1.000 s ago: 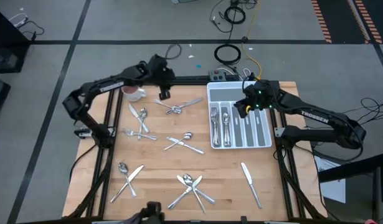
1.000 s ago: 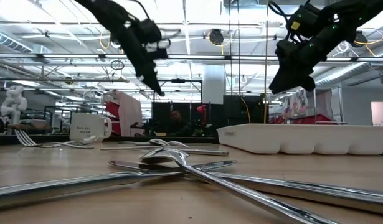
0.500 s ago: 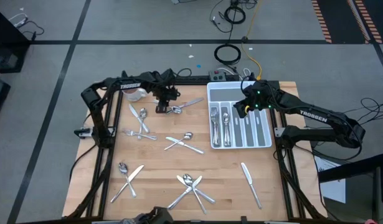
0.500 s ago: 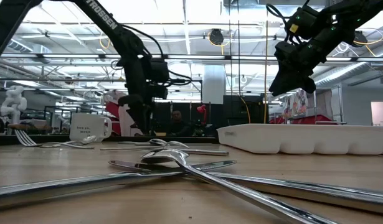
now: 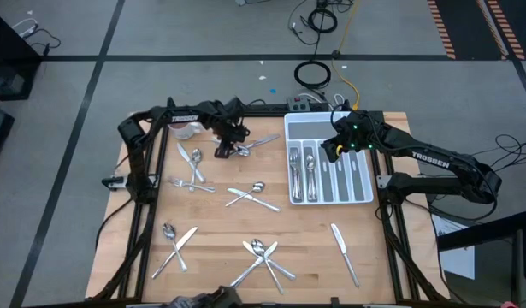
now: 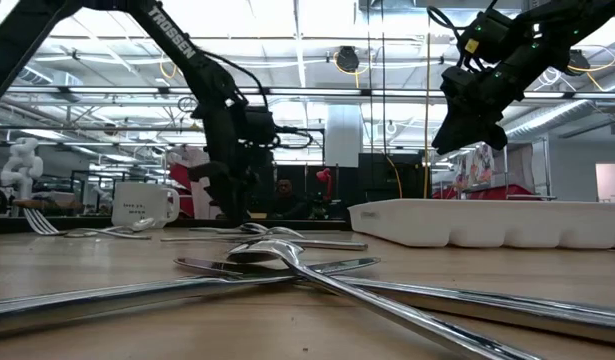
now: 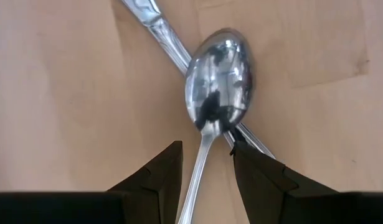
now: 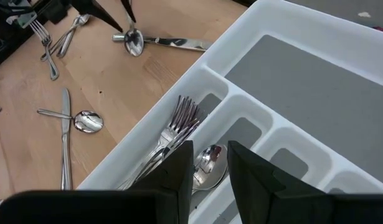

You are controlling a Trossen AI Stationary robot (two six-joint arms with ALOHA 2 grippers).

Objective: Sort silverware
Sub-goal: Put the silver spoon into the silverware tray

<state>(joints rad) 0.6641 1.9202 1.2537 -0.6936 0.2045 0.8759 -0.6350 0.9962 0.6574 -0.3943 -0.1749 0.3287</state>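
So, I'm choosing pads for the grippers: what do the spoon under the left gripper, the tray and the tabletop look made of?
Spoon: polished metal, likely steel; its bowl mirrors the surroundings.
Tray: white, smooth, matte moulded dividers, probably plastic.
Tabletop: pale wood with visible grain, seemingly butcher block.

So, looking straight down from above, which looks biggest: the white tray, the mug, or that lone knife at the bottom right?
1. White tray, by far the largest.
2. Lone knife, long but slim.
3. Mug, smallest, partly hidden by the left arm.
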